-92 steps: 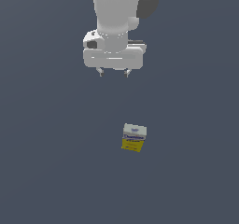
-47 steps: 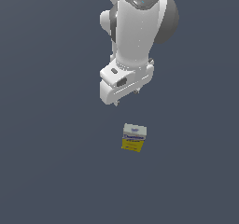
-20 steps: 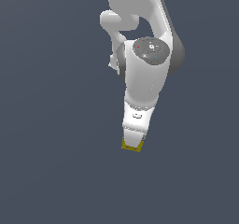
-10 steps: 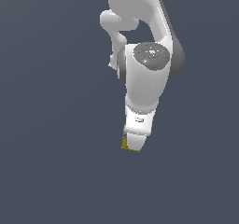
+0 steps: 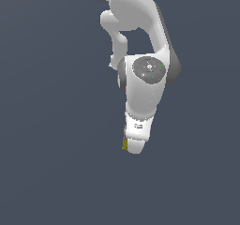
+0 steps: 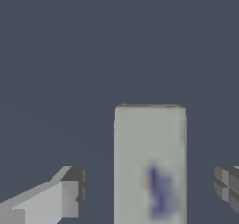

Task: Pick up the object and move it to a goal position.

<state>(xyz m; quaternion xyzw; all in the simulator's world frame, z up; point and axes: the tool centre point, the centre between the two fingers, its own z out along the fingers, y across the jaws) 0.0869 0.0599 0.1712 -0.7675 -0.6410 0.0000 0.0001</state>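
Observation:
The object (image 6: 149,162) is a pale grey-white carton with blurred dark blue lettering, seen close up in the wrist view. My gripper (image 6: 150,188) is open and straddles it. One finger (image 6: 70,195) stands off one side and the other finger (image 6: 226,185) off the opposite side, with a gap at each. In the exterior view the arm's hand (image 5: 137,135) covers the object (image 5: 124,145) almost wholly, and only a thin yellow sliver shows at the hand's left edge. The fingers are hidden there.
A plain dark grey-blue floor (image 5: 56,172) lies all around. The white arm (image 5: 140,41) reaches down from the top of the exterior view. No other objects show.
The hand has come lower over the carton, and less of the yellow part shows in the exterior view than half a second ago.

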